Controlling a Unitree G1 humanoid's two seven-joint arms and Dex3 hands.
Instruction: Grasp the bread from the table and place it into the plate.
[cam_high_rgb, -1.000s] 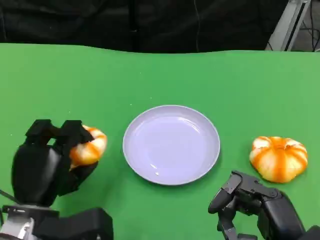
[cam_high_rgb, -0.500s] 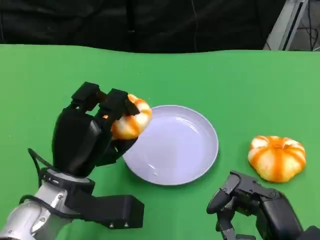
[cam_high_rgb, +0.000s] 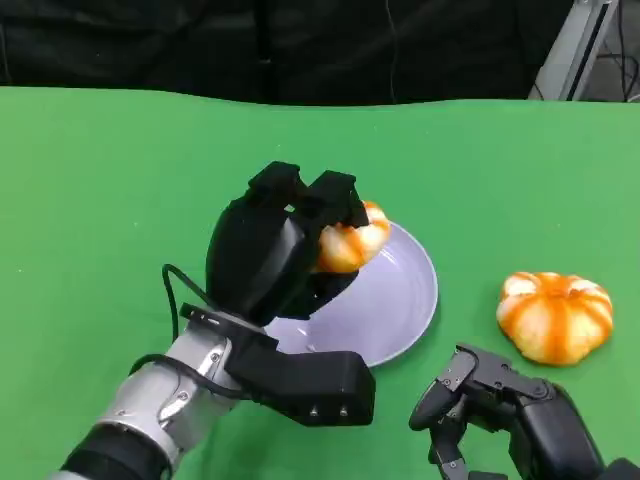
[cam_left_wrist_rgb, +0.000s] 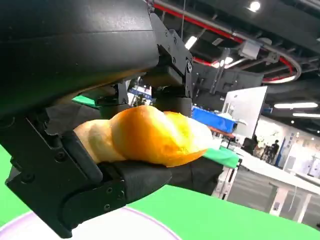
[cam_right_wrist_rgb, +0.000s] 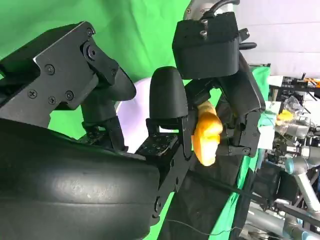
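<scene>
My left hand (cam_high_rgb: 275, 250) grips an orange-and-white striped bread roll (cam_high_rgb: 350, 243) above the pale lilac plate (cam_high_rgb: 405, 300). The left wrist view shows the roll (cam_left_wrist_rgb: 150, 135) pinched between black fingers, with the plate's rim (cam_left_wrist_rgb: 125, 225) below it. A second striped bread (cam_high_rgb: 555, 315) lies on the green table to the plate's right. My right hand (cam_high_rgb: 500, 410) sits low near the table's front edge, in front of that bread, holding nothing, its fingers apart. From the right wrist view, the held roll (cam_right_wrist_rgb: 206, 132) appears beyond the right hand's own fingers (cam_right_wrist_rgb: 70, 70).
A green cloth (cam_high_rgb: 120, 180) covers the table, with bare cloth to the left and behind the plate. A dark backdrop runs along the far edge. A metal frame leg (cam_high_rgb: 575, 45) stands at the back right.
My left hand has lifted the roll from the table's left side and carried it right, from beside the plate to above it. The right hand and the second bread have stayed put.
</scene>
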